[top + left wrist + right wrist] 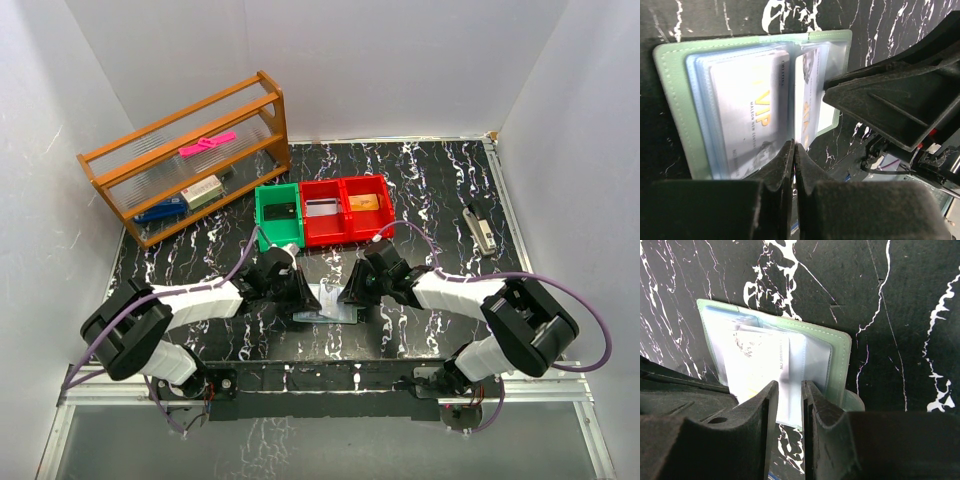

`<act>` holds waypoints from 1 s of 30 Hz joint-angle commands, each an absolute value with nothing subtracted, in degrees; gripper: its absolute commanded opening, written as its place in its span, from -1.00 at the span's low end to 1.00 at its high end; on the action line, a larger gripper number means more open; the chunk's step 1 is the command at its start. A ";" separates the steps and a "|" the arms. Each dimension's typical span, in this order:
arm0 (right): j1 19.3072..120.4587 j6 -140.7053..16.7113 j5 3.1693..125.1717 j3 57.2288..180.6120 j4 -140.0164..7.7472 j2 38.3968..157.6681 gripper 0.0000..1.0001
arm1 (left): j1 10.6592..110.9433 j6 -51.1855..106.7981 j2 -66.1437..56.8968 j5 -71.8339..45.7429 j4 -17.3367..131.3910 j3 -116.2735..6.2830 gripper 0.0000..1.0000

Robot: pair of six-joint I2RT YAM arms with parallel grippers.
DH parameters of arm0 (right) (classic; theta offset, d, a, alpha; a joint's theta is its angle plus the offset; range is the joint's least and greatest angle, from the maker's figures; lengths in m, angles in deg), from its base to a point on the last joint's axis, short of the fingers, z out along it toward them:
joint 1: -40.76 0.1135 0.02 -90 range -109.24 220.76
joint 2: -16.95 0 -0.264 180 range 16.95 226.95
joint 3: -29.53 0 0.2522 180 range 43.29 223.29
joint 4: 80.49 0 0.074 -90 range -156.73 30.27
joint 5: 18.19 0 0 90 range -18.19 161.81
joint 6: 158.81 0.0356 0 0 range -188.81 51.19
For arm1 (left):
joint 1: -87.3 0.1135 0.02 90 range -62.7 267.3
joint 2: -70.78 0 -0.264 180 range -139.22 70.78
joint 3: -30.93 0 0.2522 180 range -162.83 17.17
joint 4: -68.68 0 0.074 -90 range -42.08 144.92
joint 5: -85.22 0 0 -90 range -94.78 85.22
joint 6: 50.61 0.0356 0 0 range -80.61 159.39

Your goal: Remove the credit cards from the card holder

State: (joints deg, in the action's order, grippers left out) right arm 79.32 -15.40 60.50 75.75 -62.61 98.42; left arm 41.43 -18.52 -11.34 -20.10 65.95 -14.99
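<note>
**Card holder lying open between two claws**

The black, white-veined bench is seen beneath both arms. A wooden rack is set well beyond the left claw. A green bin and two red bins are lined up just beyond both claws. The right claw is pointed toward the left one. The card holder is spread open on the bench between them.

In the left wrist view, the left claw is clenched at the near edge of the holder, at its middle fold. A white card, partly drawn out of its clear sleeve, is caught between the pads. In the right wrist view, the right claw is held over the holder with its jaws narrowly apart. Whether anything is pinched there cannot be told.

One credit card is seated inside its clear sleeve, and the other is partly drawn out. One marked "VIP" is seen just ahead of the left claw, and another beside it is partly hidden by the right claw.
</note>
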 commanded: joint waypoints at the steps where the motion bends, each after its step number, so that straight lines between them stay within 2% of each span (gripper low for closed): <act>1: 79.16 -18.00 64.90 76.38 -56.84 97.49 -0.50 | 41.69 -17.63 -7.88 -17.43 61.78 -15.28 -1.00; 8: 79.21 -19.16 63.53 78.51 -55.98 96.28 -0.48 | 41.70 -17.85 -6.80 -17.95 63.32 -15.12 -1.00; 15: 79.22 -19.77 58.91 82.07 -57.93 91.86 -0.38 | 41.69 -18.31 -7.35 -19.15 64.59 -14.99 -1.00; 21: 79.21 -19.22 55.13 82.49 -62.81 93.50 -0.36 | 41.73 -18.31 -9.16 -19.92 64.95 -15.25 -1.00; 30: 79.13 -15.53 58.00 77.76 -61.35 101.72 -0.40 | 41.69 -19.23 -12.81 -23.90 69.27 -15.30 -0.55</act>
